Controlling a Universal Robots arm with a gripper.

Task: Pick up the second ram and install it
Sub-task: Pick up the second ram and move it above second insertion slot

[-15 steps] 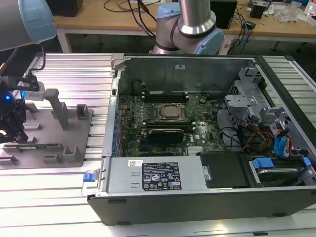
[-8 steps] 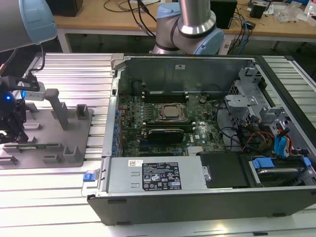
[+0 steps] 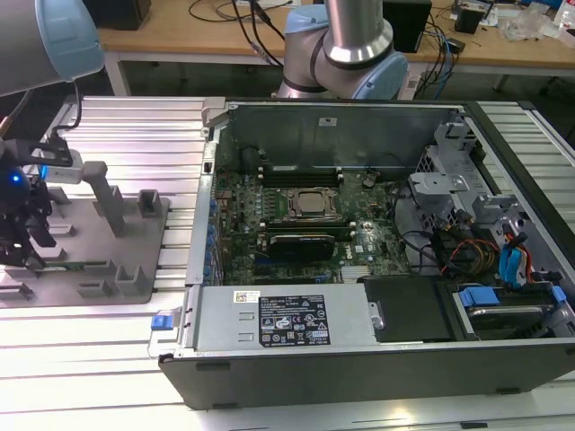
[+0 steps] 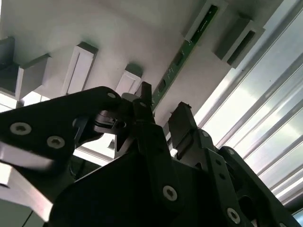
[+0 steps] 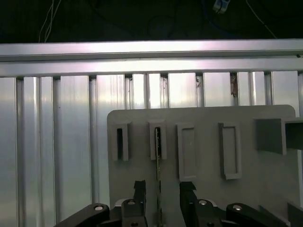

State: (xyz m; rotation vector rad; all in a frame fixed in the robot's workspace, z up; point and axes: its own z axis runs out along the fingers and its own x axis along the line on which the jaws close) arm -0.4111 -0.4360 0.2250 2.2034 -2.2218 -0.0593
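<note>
Tool (image 5: 162, 188) fingers (image 5: 139, 191) stand apart on either side of the ram (image 5: 157, 165), gaps showing on both sides. It sits on edge in a slot of the grey holder (image 5: 203, 118), which lies on the ribbed desk (image 5: 57, 142) toward its edge at the exterior view's left, beside the open computer case (image 3: 341, 121).

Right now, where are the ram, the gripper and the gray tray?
ram (image 4: 181, 59), second wrist view: mid-length of the green board.
gripper (image 5: 163, 185), first wrist view: its open fingertips.
tray (image 5: 206, 146), first wrist view: bare face between two slots.
</note>
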